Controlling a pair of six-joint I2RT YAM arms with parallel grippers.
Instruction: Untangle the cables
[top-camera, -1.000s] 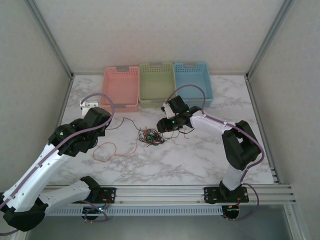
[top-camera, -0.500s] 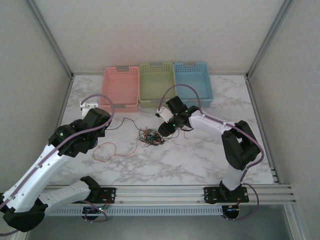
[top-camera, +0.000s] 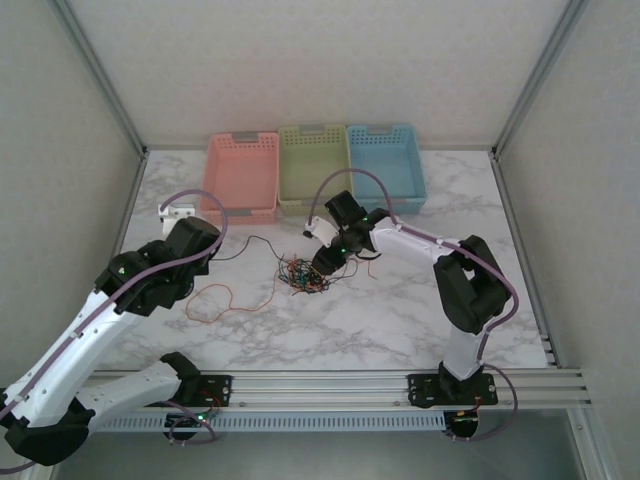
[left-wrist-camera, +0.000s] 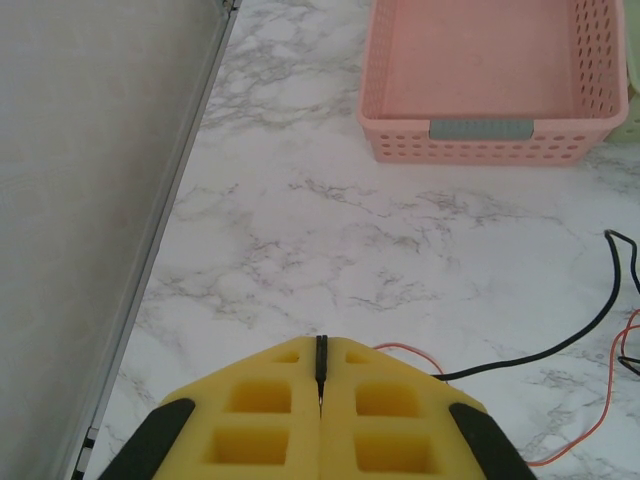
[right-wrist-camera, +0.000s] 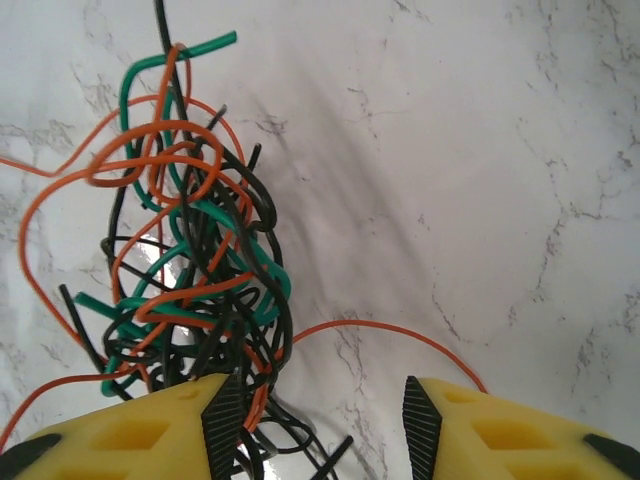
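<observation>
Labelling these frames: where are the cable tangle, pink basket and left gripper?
cable tangle (right-wrist-camera: 195, 285): right wrist view, knotted middle.
pink basket (left-wrist-camera: 560, 148): left wrist view, near perforated wall.
left gripper (left-wrist-camera: 321, 350): left wrist view, between closed fingertips.

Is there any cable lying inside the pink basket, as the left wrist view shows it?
No, the pink basket shows a bare pink floor from wall to wall, with nothing lying in it.

Table (top-camera: 400, 310): white marble-pattern top.
Green basket (top-camera: 313, 172): far edge.
Pink basket (top-camera: 241, 175): against green basket's left side.
Blue basket (top-camera: 385, 165): against its right side.
Tangle of cables (top-camera: 303, 274): just in front of green basket.
Red-orange wire (top-camera: 225, 300): looped, front-left of green basket.
</observation>
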